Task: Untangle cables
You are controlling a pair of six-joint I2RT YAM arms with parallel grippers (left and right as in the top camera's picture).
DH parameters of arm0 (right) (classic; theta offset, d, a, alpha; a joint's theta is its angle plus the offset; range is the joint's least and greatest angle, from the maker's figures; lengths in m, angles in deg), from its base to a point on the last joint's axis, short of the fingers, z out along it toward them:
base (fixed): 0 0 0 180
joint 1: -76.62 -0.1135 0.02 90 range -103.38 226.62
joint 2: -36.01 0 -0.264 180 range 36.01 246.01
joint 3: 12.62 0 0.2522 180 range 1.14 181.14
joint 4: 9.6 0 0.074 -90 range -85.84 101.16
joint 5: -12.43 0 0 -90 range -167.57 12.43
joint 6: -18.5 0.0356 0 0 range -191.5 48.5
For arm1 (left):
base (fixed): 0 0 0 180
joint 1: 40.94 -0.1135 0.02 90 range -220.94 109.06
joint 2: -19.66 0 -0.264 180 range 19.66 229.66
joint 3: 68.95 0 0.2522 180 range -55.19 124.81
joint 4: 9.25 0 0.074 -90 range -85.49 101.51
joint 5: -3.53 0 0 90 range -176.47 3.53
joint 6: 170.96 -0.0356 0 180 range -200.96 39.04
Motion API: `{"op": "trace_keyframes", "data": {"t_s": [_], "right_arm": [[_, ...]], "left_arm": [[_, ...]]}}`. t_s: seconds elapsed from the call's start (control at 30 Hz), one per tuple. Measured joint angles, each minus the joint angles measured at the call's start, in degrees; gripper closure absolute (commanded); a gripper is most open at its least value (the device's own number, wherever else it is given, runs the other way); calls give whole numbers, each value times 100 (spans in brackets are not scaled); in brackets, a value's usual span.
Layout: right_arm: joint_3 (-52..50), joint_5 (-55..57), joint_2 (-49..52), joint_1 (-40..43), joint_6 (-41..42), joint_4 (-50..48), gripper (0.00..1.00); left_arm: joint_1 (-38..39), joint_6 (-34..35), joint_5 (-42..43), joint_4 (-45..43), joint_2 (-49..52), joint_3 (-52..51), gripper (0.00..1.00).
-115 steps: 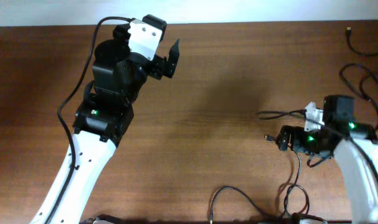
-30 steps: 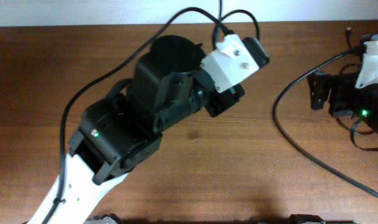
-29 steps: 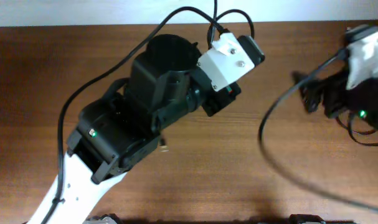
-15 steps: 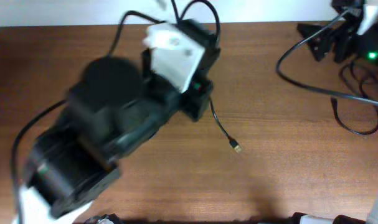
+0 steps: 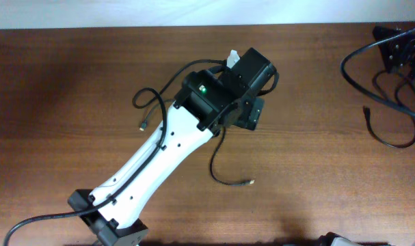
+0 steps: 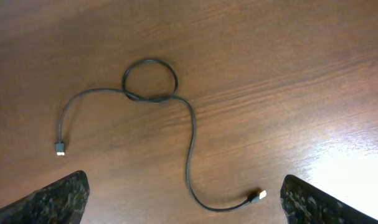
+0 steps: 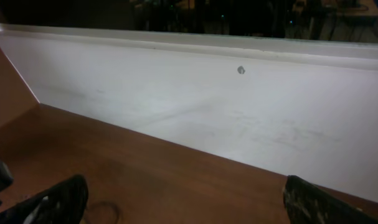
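The desk (image 5: 70,82) is dark brown wood, with a white wall (image 7: 176,106) along its 12 o'clock edge. I judge the job partly done. One cable (image 6: 193,127) lies by itself at the middle of the desk, touching no other cord. Its two plug ends are well apart, one toward 9 o'clock and one toward 6 o'clock. It crosses itself once in a small loop. I cannot tell whether that is a knot or a plain overlap, so it may want one more pull. My left claw (image 6: 184,185) hovers straight above it, fingers spread wide with nothing between them. The rest is left to do: a bunch of cables (image 5: 393,99) sits tangled at the desk's 3 o'clock edge, strands overlapping, one plug end poking toward the centre. My right claw (image 7: 185,182) is at the 2 o'clock corner beside that bunch. In its own view its fingers are likewise wide apart, with nothing showing between them. Count: one cable freed; at least two in the bunch, the exact number unclear; two claws, both empty.
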Motion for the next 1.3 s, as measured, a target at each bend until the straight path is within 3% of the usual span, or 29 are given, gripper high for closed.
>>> {"op": "trace_keyframes", "data": {"t_s": [0.03, 0.1, 0.17, 0.23, 0.27, 0.33, 0.37, 0.43, 0.5, 0.53, 0.6, 0.63, 0.7, 0.77, 0.97, 1.07, 1.17, 1.23, 1.3], "right_arm": [[0, -2, -2, 0, -4, 9, 1], [0, 0, 0, 0, 0, 59, 1], [0, 0, -2, 0, -116, 160, 1], [0, -2, -2, 0, -201, 170, 1], [0, 0, 0, 0, -203, 177, 1], [0, -2, 0, 0, -205, 199, 1], [0, -2, -2, 0, -214, 260, 1], [0, -2, -2, 0, -221, 326, 1], [0, -4, -2, 0, -221, 431, 1], [0, -4, -2, 0, -221, 518, 1], [0, -2, 0, -2, -223, 612, 1], [0, -7, -2, 0, -225, 680, 1], [0, -4, -2, 0, -225, 938, 1], [0, -4, -2, 0, -223, 1025, 1], [0, -20, 0, 0, -221, 1255, 1], [0, -20, -2, 0, -221, 1272, 1], [0, -20, -2, 0, -223, 1364, 1], [0, -20, -2, 0, -223, 1412, 1], [0, -20, -2, 0, -223, 1425, 1]], "left_arm": [[-22, -173, 31, -4, 0, 85, 1], [-61, -1884, 538, 37, -4, 514, 1], [-96, -4323, 737, 479, -4, 597, 1], [-391, -5473, 614, 267, -4, 601, 1], [-505, -5801, 474, -22, -4, 581, 1], [-579, -6575, -225, -2081, -2, 590, 1], [-568, -6773, -529, -2817, -4, 621, 1], [-592, -6876, -962, -3145, -28, 612, 1], [-1178, -6509, -413, -3104, -855, -50, 1], [-1757, -6432, 219, -3600, -1569, -811, 1], [-3220, -6279, 1174, -5248, -3230, -3268, 1], [-3731, -6085, 1532, -6078, -4028, -4524, 1], [-3871, -5355, 2085, -7827, -4813, -6273, 1], [-3871, -4315, 2310, -7814, -4854, -7101, 1], [-2896, -1945, 2614, -7989, -2210, -7261, 1], [-2636, 1403, 1775, -8111, -1873, -7263, 1], [-2640, 4186, 1537, -8155, -1869, -7263, 1], [-2640, 4964, 1484, -8041, -1867, -7263, 2], [-2640, 5042, 1290, -8118, -1818, -7263, 5]]}}
